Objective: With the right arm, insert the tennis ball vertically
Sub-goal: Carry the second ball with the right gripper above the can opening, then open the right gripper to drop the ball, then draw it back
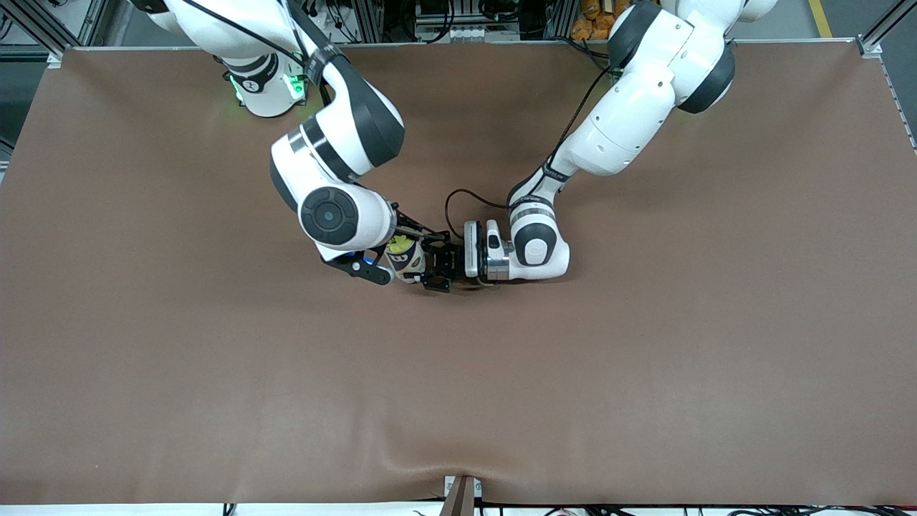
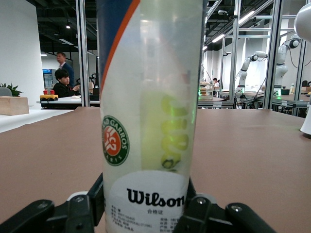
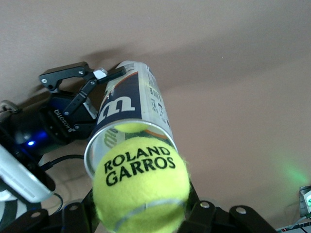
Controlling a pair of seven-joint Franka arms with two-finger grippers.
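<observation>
The right pincer (image 3: pixel 141 213) is squeezing the tennis ball (image 3: pixel 141 182) just above the open top of the upright can (image 3: pixel 129 128), which the left pincer (image 2: pixel 141 208) is clamping.

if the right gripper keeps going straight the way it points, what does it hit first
Most likely the open mouth of the tennis ball can. The right gripper holds the tennis ball just over that rim, while the left gripper holds the can upright. Another ball seems to be inside.
</observation>
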